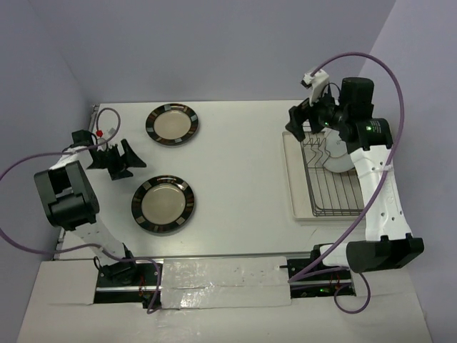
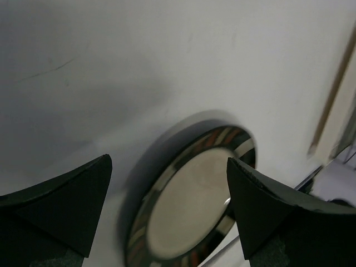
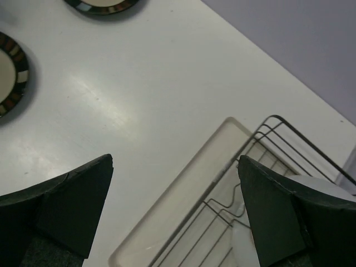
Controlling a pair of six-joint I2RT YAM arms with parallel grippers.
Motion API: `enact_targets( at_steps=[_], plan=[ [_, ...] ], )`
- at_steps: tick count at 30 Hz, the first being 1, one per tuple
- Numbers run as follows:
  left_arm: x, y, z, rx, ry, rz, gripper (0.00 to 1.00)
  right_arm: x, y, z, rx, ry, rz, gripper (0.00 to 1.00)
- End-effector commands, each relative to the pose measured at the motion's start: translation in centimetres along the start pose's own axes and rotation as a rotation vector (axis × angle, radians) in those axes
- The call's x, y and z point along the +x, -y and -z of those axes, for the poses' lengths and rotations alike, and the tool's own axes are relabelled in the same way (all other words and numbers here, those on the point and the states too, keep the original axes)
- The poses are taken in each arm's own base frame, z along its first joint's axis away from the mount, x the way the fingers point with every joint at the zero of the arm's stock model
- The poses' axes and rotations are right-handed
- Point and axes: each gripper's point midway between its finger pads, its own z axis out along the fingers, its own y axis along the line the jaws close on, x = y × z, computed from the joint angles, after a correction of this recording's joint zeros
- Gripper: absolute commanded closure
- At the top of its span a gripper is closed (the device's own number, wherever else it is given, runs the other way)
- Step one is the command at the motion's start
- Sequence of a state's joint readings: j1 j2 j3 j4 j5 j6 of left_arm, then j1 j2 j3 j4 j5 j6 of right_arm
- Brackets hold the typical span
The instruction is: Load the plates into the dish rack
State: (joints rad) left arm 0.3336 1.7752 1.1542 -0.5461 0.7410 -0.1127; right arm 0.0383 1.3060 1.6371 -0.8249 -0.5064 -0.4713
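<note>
Wide-open left gripper [image 1: 120, 161], empty, sits beside two striped plates.
From it, the near plate [image 1: 163, 205] lies right and toward the bases, the far plate [image 1: 172, 124] right and away. The left arm is nearer both. The dish rack [image 1: 333, 190] is well apart, under the right gripper [image 1: 305, 123], which is spread and empty.

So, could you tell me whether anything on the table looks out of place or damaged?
Nothing stands out. Both striped plates lie flat and whole on the table, and the dish rack sits squarely on its tray; the right arm hides part of it.
</note>
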Motion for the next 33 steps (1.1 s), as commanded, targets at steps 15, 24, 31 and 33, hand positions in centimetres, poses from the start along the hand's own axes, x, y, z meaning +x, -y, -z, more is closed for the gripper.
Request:
enact_targets(
  at_steps=[15, 24, 31, 33],
  plan=[
    [9.2, -6.3, -0.5, 0.109, -0.438, -0.279, 0.18, -0.6, -3.4, -1.5, -0.109, 0.008, -0.065, 0.00],
    [12.6, -5.9, -2.8, 0.158, -0.543, -0.259, 0.32, -0.4, -3.7, -1.5, -0.115, 0.004, -0.071, 0.00],
    [13.5, -6.3, -4.1, 0.163, -0.596, -0.231, 0.44, -0.4, -3.7, -1.3, -0.111, 0.002, -0.063, 0.00],
    [13.7, -6.4, -4.4, 0.158, -0.606, -0.227, 0.56, -0.5, -3.8, -1.2, -0.112, 0.003, -0.062, 0.00]
  ],
)
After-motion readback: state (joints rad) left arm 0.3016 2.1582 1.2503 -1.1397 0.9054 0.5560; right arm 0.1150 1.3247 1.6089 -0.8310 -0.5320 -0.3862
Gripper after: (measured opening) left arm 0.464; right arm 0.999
